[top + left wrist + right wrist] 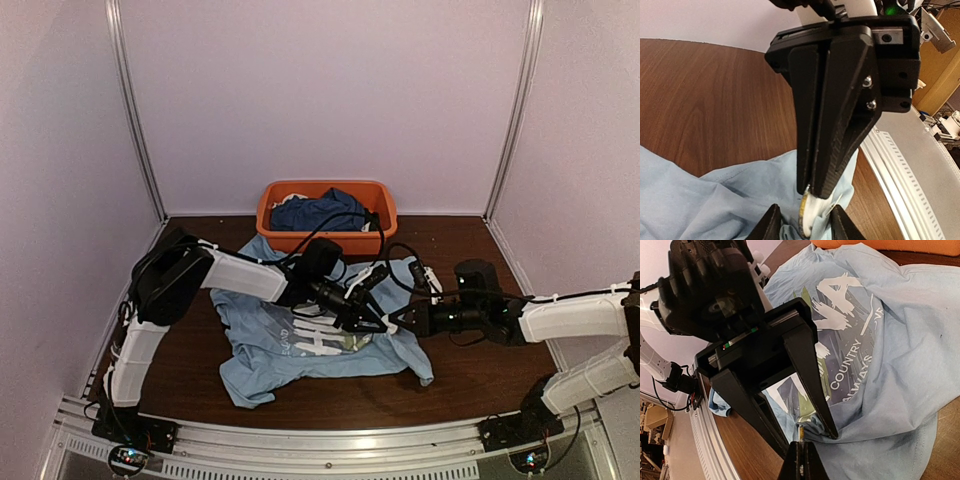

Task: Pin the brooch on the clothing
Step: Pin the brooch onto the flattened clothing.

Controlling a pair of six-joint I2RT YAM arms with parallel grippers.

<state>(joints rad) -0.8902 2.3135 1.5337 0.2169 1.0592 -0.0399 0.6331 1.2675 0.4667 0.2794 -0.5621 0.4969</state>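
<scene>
The light blue T-shirt (265, 350) lies crumpled in the middle of the table, print up (850, 340). My right gripper (800, 446) is shut on the brooch (801, 432), a small disc seen edge-on with a gold rim, held against a bunched fold of the shirt (900, 370). In the left wrist view the brooch (812, 215) shows a pale face below the right arm's closed fingers (835, 150). My left gripper (805, 226) stands open, one finger on each side of the brooch and the fold of shirt (700, 200). Both grippers (372, 322) (392, 326) meet just past the print's right end.
An orange basket (270, 205) with a dark blue garment (315, 212) stands behind the shirt, against the back wall. Brown tabletop (480, 370) shows to the right of the shirt. A slotted metal rail (330, 440) runs along the near edge.
</scene>
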